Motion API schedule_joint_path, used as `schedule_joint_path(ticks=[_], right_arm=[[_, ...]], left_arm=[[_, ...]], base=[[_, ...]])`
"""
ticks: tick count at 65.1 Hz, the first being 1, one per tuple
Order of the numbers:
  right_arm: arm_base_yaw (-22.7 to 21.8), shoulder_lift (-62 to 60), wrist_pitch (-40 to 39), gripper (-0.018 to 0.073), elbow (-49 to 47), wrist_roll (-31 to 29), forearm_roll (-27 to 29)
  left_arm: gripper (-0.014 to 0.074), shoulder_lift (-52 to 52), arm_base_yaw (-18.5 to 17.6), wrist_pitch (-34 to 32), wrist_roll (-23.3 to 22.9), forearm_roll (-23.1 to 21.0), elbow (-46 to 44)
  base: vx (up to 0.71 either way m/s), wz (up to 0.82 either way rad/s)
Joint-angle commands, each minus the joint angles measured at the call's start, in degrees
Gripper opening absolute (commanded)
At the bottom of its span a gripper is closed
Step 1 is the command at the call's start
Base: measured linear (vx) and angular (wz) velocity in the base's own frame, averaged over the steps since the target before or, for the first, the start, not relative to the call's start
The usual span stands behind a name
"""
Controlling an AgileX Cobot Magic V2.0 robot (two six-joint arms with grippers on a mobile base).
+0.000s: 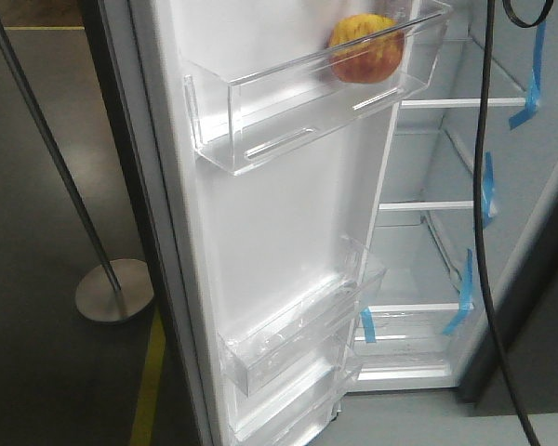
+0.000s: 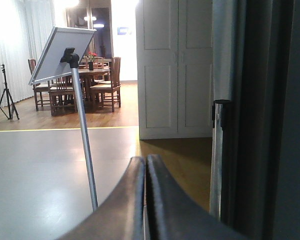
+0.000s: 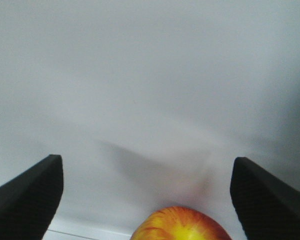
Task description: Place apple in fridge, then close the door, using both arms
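An apple (image 1: pixel 365 46) sits in the top clear bin (image 1: pixel 260 121) of the open door (image 1: pixel 279 223), at the end of the bin nearest the fridge (image 1: pixel 428 251) cavity. Its glossy skin is yellow on the upper side, streaked with red, and deepens to red lower down.

The right pincer (image 3: pixel 145 165) is spread wide and holds nothing. In its wrist view the fruit shows low in the gap between the two black textured fingers (image 3: pixel 30 195), but lies beyond and below them, clear of both. Only the rounded yellow-and-red top of the fruit shows there. Ahead of the fingertips is the door's plain white lining, which carries the apple's soft shadow.

The left pincer (image 2: pixel 145 165) is closed on nothing, its two dark fingers pressed together along their length. A dark grey panel (image 2: pixel 270 120) stands just to its right; whether this belongs to the door cannot be told. Ahead of it and to its left a slim metal pole (image 2: pixel 85 150) rises to a tilted board (image 2: pixel 60 52), and well beyond are white panelled doors (image 2: pixel 175 65) and a dining table with chairs (image 2: pixel 97 82).

Inside the fridge, white-edged shelves carry strips of blue tape (image 1: pixel 533 74). A black cable (image 1: pixel 484 232) hangs in front of it.
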Motion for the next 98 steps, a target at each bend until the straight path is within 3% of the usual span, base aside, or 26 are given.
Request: schedule_joint_path(ticks=[1, 14, 21, 35, 43, 51, 61, 73, 87, 98], right_arm=[[-0.2, -3.2, -3.0, 0.0638, -1.7, 0.1, 2.6], [-0.5, -7.5, -3.0, 0.0522, -1.8, 0.1, 2.5], [-0.5, -10.9, -1.7, 0.0377, -1.8, 0.1, 1.5], [-0.5, -17.7, 4.4, -0.0017, -1.4, 1.1, -1.0], [-0.5, -21.0, 9.7, -0.0004, -1.4, 5.8, -4.7], [-0.5, -24.0, 11.5, -0.0004, -0.8, 10.6, -12.5], [-0.5, -30.6, 10.4, -0.0004, 7.5, 12.5, -16.9], [-0.5, -42.8, 6.3, -0.0004, 28.8, 11.8, -16.9], [-0.5, -61.9, -5.8, -0.0004, 58.3, 12.0, -17.1], [-0.5, -74.3, -7.6, -0.0004, 72.8, 13.8, -17.3]], left_arm=[[-0.0007, -0.8, -0.3, -4.6, -0.6, -0.2, -1.1], [-0.0007, -0.8, -0.3, -4.6, -0.6, -0.2, -1.1], [-0.0007, -0.8, -0.3, -4.6, -0.6, -0.2, -1.1], [-0.0007, -0.8, -0.3, -4.8, -0.6, -0.2, -1.1], [-0.0007, -0.8, -0.3, -4.7, -0.8, -0.3, -1.1], [-0.0007, -0.8, -0.3, -4.7, -1.2, -1.0, -1.1], [-0.0007, -0.8, -0.3, -4.9, -4.2, -6.8, -1.1], [-0.0007, -0.8, -0.3, -4.9, -10.2, -15.0, -1.1], [-0.0007, -0.8, -0.3, -4.7, -10.1, -20.7, -1.7], [-0.0007, -0.8, -0.3, -4.4, -15.0, -31.2, -1.6]], base=[[0.0, 0.0], [0.0, 0.0], [0.0, 0.0], [0.0, 0.0], [0.0, 0.0], [0.0, 0.0], [0.0, 0.0], [0.0, 0.0], [0.0, 0.0], [0.0, 0.0]])
